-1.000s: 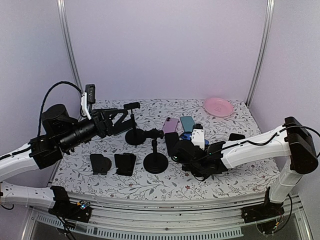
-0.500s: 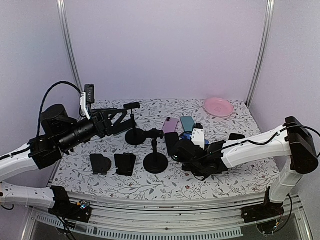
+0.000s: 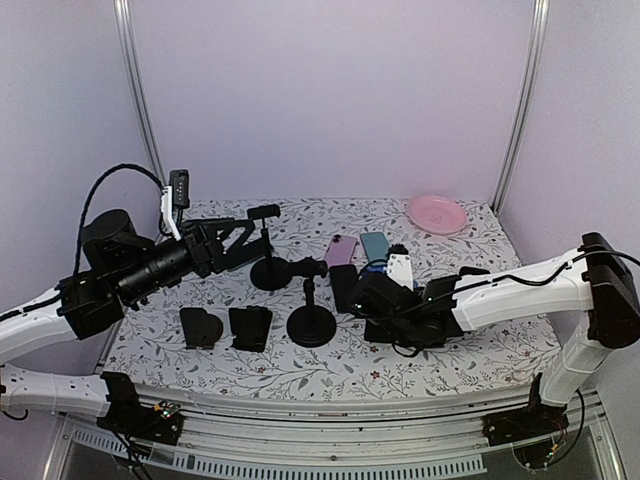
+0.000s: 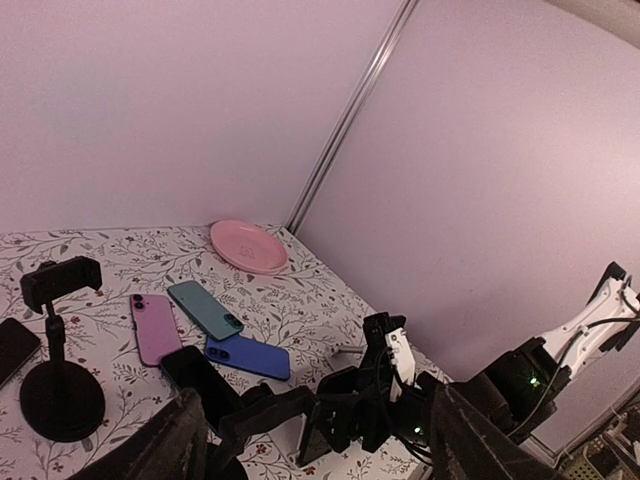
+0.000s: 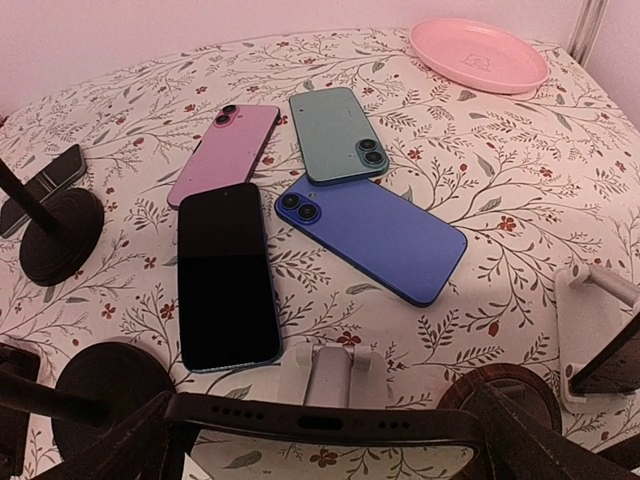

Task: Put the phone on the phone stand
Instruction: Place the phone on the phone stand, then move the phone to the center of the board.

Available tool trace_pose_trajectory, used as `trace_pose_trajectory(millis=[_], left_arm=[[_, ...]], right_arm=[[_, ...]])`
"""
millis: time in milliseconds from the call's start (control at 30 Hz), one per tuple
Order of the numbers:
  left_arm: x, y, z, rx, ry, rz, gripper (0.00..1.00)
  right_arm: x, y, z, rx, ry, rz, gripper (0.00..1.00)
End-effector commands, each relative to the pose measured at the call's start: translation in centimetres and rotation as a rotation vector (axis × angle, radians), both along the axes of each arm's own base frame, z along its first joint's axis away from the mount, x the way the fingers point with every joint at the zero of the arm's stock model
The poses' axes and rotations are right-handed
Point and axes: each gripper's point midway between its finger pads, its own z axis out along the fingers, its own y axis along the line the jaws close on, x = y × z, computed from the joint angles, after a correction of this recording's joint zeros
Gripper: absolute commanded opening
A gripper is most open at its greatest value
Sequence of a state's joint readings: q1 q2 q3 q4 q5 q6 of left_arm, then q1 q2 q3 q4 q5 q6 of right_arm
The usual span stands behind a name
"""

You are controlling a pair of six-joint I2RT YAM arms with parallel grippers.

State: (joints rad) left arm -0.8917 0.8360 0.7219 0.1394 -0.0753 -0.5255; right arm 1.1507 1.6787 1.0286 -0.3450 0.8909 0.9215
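My right gripper (image 5: 325, 432) is open around a black phone (image 5: 320, 424), edge-on with its charging port facing the camera. The phone rests on a small silver phone stand (image 5: 335, 372) on the floral table. In the top view the right gripper (image 3: 378, 302) is low at mid-table. My left gripper (image 3: 258, 232) is raised at the left, open and empty, with its fingers (image 4: 185, 440) wide apart.
A black phone (image 5: 225, 275), a pink phone (image 5: 222, 152), a teal phone (image 5: 335, 133) and a blue phone (image 5: 372, 238) lie flat beyond the stand. Two black round-base clamp stands (image 3: 270, 270) (image 3: 311, 325) and two black wedge stands (image 3: 200, 327) sit at the left. A pink plate (image 3: 436, 213) lies at the back right.
My right gripper has opened wider around the black phone. The left arm has not moved.
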Motion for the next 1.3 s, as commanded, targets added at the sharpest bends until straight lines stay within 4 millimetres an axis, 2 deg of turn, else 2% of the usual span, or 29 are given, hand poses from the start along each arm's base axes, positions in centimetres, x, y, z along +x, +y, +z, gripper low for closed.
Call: trace_pose_trajectory(millis=[0, 400, 633, 933, 1100, 1133, 1167, 1267], left_arm=[[0.2, 0.3, -0.2, -0.003, -0.001, 0.004, 0.77], [0.1, 0.2, 0.0, -0.006, -0.001, -0.004, 0.77], [0.1, 0.1, 0.2, -0.006, -0.005, -0.007, 0.77], [0.2, -0.1, 0.2, -0.004, -0.003, -0.011, 0.77], [0.3, -0.1, 0.3, 0.003, -0.006, -0.006, 0.77], [0.3, -0.1, 0.3, 0.004, -0.007, -0.003, 0.77], [0.3, 0.0, 0.4, 0.005, -0.009, 0.001, 0.77], [0.5, 0.1, 0.3, 0.009, -0.007, 0.01, 0.77]], right_arm=[[0.1, 0.6, 2.4, 0.054, -0.014, 0.027, 0.99], [0.5, 1.8, 5.7, 0.086, -0.05, 0.078, 0.99], [0.9, 1.3, 7.7, 0.118, -0.062, 0.093, 0.99], [0.8, 1.7, 11.0, 0.149, -0.057, 0.18, 0.99], [2.8, 1.1, 13.1, 0.18, -0.016, 0.289, 0.99], [3.7, 0.8, 14.7, 0.198, -0.03, 0.303, 0.99], [4.5, 0.3, 15.5, 0.192, -0.039, 0.317, 0.99], [7.3, -0.7, 16.7, 0.195, -0.033, 0.385, 0.99]])
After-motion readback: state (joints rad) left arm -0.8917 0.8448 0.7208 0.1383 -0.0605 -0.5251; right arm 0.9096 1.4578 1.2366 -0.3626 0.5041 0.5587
